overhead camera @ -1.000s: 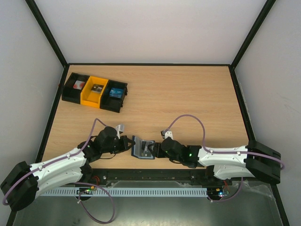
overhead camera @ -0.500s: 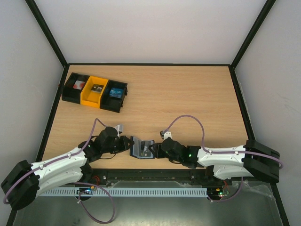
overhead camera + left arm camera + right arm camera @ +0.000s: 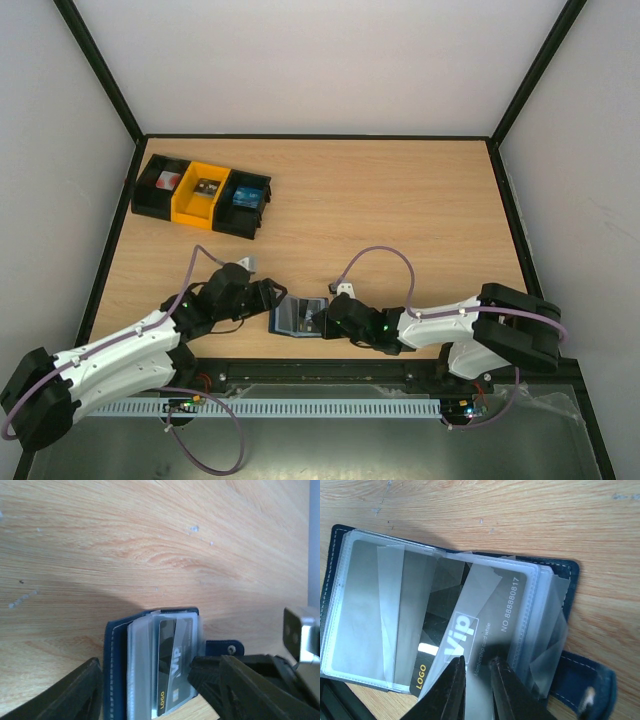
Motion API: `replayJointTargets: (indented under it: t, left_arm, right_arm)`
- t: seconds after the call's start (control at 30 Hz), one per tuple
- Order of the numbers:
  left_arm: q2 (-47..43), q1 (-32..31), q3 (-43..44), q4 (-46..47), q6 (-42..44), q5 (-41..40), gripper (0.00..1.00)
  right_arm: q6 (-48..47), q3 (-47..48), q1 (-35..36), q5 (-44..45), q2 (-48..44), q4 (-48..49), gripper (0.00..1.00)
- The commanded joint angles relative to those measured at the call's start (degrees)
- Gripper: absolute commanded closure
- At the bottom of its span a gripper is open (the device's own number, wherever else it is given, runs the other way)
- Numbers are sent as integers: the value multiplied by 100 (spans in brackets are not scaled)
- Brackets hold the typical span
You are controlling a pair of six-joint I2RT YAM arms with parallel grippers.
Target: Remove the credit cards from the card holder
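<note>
White walls box in a wooden table (image 3: pixel 400 200), with bins (image 3: pixel 203 195) at the upper left of the top view. The holder (image 3: pixel 297 317) lies open and flat at the lower centre, between my two grippers. My left gripper (image 3: pixel 270 302) is released, its fingers spread wide to either side of the holder's spine end and gripping nothing. My right gripper (image 3: pixel 476 672) has its fingers drawn almost together at the lower edge of the card (image 3: pixel 485 615). I cannot tell whether they pinch it.

I judge the holder light and soft, likely to slide or lift with any pull. Its clear sleeves (image 3: pixel 365 610) look floppy and slick. The card looks thin, stiff and smooth, and its dark lower corner pokes out of the sleeve. That exposed edge is where I would take it. The blue cover near the tab (image 3: pixel 585 680) is the place to pin the holder down.
</note>
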Motion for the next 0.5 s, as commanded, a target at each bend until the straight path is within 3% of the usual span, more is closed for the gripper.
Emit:
replayJointTargets:
  t: [0.0, 0.23, 0.47]
  left_arm:
    - [-130, -19, 241, -330, 115, -211, 30]
    - [-108, -19, 109, 237, 22, 239, 28]
    - [-23, -21, -184, 763, -133, 452, 34]
  right_arm:
    - [-9, 14, 26, 155, 68, 60, 85]
    - [53, -74, 25, 182, 94, 60, 86]
    - [68, -113, 26, 218, 110, 41, 87]
